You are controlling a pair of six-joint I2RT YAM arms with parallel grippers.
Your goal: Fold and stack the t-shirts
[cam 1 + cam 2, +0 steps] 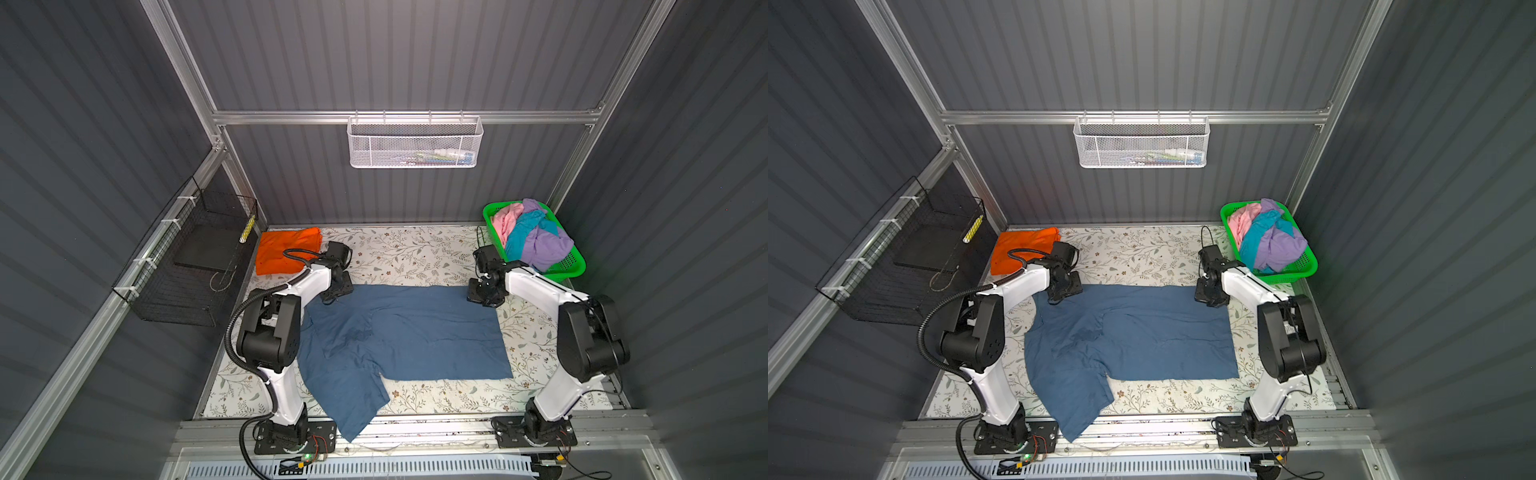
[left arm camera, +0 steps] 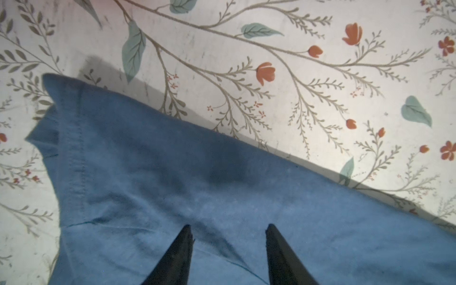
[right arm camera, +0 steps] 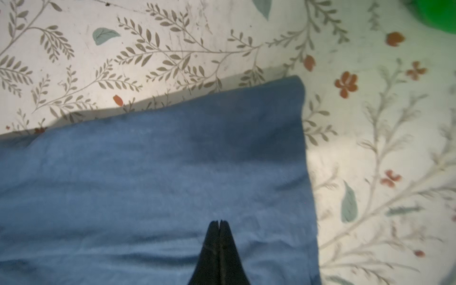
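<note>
A dusty dark blue short-sleeved cloth t-shirt [image 1: 415, 332] lies spread sideways on the middle of the floral-patterned desk [image 1: 415, 253]. Its straight edge is towards the right, and one sleeve at the near left hangs over the desk's front edge. The cloth is mostly flat, with a few creases near the collar end.

The left arm [image 1: 316, 278] reaches down to the shirt's far left corner. In the left wrist view its jaws stand apart above the blue cloth, with nothing clamped between them. The right arm [image 1: 536, 286] reaches down to the far right corner. In the right wrist view its jaws are pressed together just above the cloth, a little in from the corner. Whether they pinch any fabric cannot be told.

A bright orange folded cloth t-shirt [image 1: 286, 249] rests in the far left corner of the desk, apart from the blue one. In the far right corner stands a green plastic lattice basket [image 1: 575, 266]. It holds a crumpled heap of a pink t-shirt [image 1: 505, 220], a turquoise t-shirt [image 1: 519, 241] and a lilac t-shirt [image 1: 544, 245]
</note>
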